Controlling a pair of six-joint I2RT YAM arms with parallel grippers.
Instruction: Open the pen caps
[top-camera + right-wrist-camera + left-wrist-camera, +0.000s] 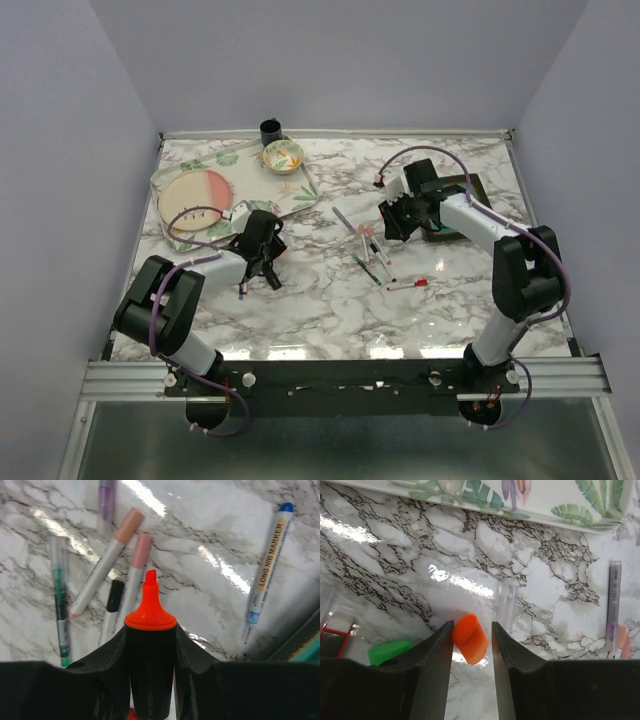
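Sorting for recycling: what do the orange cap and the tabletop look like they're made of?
Orange cap: smooth, slightly glossy plastic, evenly coloured throughout. Tabletop: marble-patterned and polished, with sharp light glare; could be laminate rather than real stone.

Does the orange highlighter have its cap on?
No, the orange highlighter shows its bare tip, sticking up uncapped from the right gripper.

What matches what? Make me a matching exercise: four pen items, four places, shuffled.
1 orange cap
2 green cap
3 orange highlighter
4 blue-tipped marker

A clamped in right gripper
B on table beside left gripper
C between left gripper's fingers
D on table beside right gripper

Pairs: 1-C, 2-B, 3-A, 4-D
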